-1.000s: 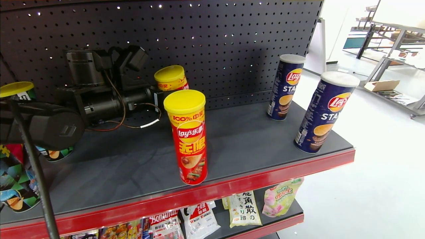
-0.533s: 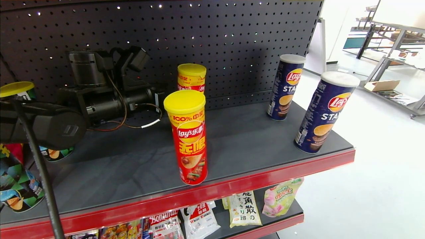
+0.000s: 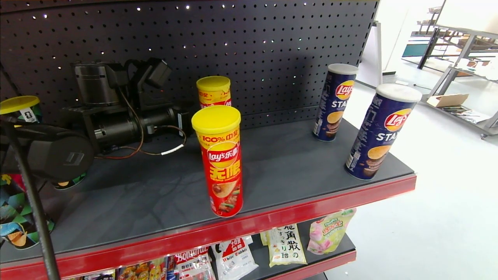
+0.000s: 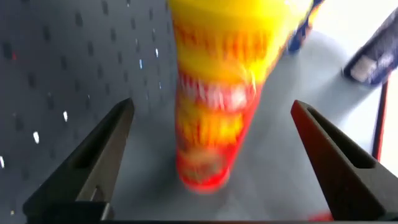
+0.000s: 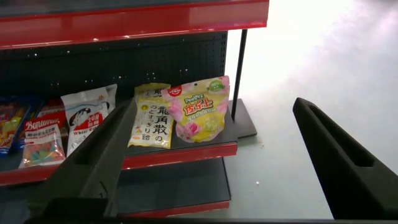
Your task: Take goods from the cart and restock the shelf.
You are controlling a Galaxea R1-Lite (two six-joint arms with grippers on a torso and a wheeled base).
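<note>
Canister with the yellow lid [image 3: 213, 91], the item being shelved, is found upright between the fingers [image 4: 99, 155] of the left gripper [image 4: 211, 109]. The fingers are spread wide and touch it on neither side, so it is judged to have been let go. Its base is blurred in the left wrist view, so it cannot be confirmed that it has settled. It is placed at the far side of the shelf [image 3: 295, 163], close to the pegboard [image 3: 272, 46], directly behind a matching red canister [image 3: 220, 167] set at the near edge. Two blue canisters [image 3: 334, 103] are stood well apart to the right. The right gripper [image 5: 211, 162] is held wide and empty, facing snack bags [image 5: 193, 109] on a lower shelf [image 5: 180, 155].

Progress: this placement is judged all but done. Withdrawal of the left arm [image 3: 58, 151] and a return to the cart for further goods are left.

Change: one second ago the canister was tilted and nearer the gripper. Half a second ago it was upright but farther right, and it is now recorded slightly left of that position. The left arm has been drawn back a little to the left.
</note>
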